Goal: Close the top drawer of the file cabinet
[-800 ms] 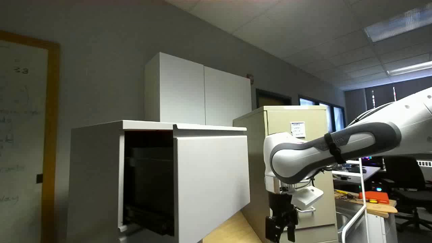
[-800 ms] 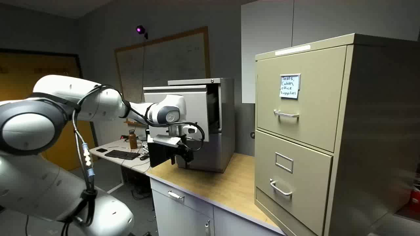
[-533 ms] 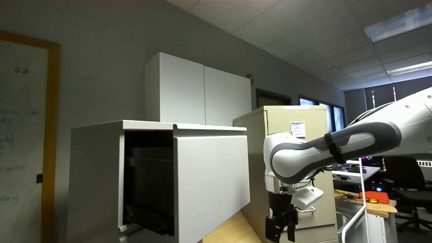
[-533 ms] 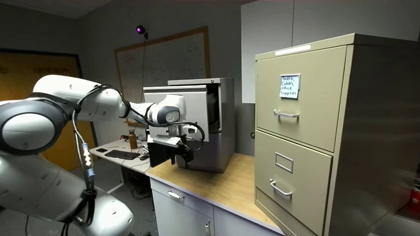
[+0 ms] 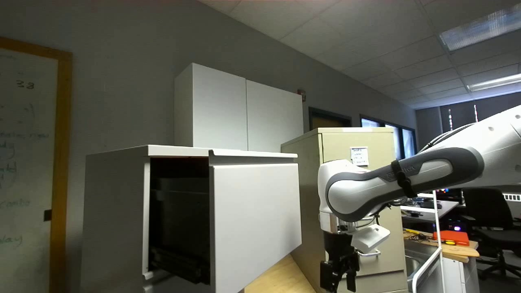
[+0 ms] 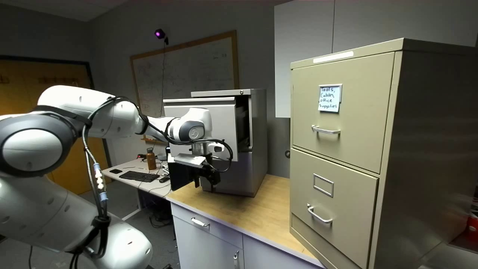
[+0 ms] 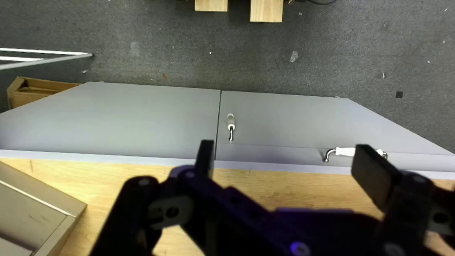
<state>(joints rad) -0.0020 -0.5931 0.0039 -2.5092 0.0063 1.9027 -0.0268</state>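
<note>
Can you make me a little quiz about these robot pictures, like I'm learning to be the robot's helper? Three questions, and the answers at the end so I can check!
1. True or false: in an exterior view, the top drawer is pulled out.

2. Pick one. In the wrist view, the gripper is:
A) shut
B) open with nothing held
C) hidden

3. Fill in the blank: in an exterior view, the note on the beige cabinet starts with the word ____.

Key:
1. True.
2. B.
3. Tools.
</note>
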